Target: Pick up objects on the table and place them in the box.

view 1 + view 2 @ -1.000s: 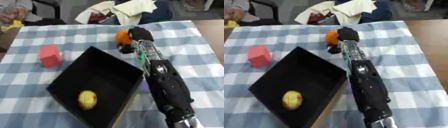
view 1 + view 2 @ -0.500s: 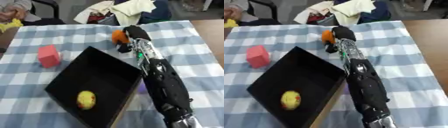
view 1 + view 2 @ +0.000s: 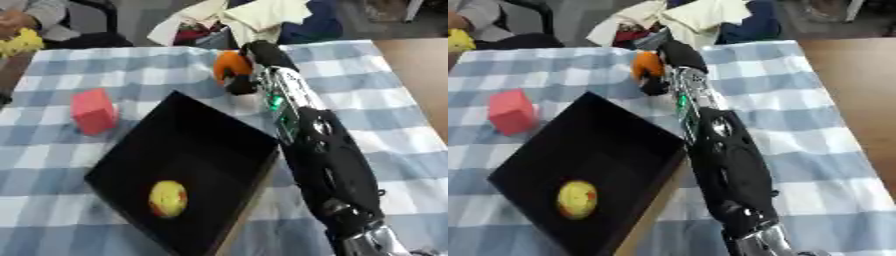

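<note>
Orange ball [image 3: 230, 65] stays clasped in the right hand [image 3: 254, 62], scarcely moved.

2 head eyes look down, sharing table [image 3: 105, 70].

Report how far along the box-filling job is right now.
Done: one round yellow fruit-like object lies in the open black box. In hand: the right hand is curled round a round orange object past the box's far corner. Left: the pink-red block stands on the checked tablecloth, left of the box.
</note>
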Robot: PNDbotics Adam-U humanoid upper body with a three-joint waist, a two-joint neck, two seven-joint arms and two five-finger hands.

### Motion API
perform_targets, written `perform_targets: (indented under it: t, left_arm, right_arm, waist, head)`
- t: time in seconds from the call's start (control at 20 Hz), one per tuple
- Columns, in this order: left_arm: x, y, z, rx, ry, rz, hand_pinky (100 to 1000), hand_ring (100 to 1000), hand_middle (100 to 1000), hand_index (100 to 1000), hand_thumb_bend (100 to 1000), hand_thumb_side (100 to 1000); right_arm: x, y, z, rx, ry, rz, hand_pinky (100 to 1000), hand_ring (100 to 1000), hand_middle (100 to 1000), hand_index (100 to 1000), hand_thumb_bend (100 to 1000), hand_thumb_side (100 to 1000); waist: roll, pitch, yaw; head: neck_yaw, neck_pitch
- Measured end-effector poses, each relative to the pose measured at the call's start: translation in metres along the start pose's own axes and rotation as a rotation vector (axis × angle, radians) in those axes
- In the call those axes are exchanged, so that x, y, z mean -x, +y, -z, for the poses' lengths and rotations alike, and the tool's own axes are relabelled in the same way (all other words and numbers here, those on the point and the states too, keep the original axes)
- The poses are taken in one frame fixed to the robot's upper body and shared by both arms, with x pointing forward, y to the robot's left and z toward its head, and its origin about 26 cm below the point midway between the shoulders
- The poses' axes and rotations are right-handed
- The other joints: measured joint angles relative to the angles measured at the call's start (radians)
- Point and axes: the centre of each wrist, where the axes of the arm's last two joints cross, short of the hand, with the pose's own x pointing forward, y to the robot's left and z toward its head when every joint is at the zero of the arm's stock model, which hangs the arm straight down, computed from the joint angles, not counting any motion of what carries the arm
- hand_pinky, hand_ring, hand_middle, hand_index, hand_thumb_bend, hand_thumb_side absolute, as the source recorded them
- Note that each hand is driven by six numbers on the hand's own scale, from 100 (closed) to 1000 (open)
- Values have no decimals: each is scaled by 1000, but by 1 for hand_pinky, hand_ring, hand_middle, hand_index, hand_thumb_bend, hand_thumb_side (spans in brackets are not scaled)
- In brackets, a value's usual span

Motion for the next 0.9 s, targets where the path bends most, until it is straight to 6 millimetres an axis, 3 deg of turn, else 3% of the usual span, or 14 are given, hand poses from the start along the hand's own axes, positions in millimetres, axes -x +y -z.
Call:
perform_targets:
  t: [0.5,0.65,0.9]
  left_arm:
    - [0,0,0,4,3,1,502,738,678,782,154,890]
    - [0,0,0,5,4,1,502,738,678,782,152,887]
    - [0,0,-1,6,5,2,503,738,679,783,151,884]
  right_arm:
    - [-4,-15,2,53,7,4,769,755,570,722,100,392]
    - [-5,-19,2,64,8,10,777,756,570,729,100,465]
    - [-10,-43,2,102,-30,46,776,750,552,719,100,471]
  waist:
    - [-2,-3,-4]
    - [-1,-3,-4]
    - [-2,-4,-11]
  head:
    - [0,0]
    - [1,0]
    - [5,0]
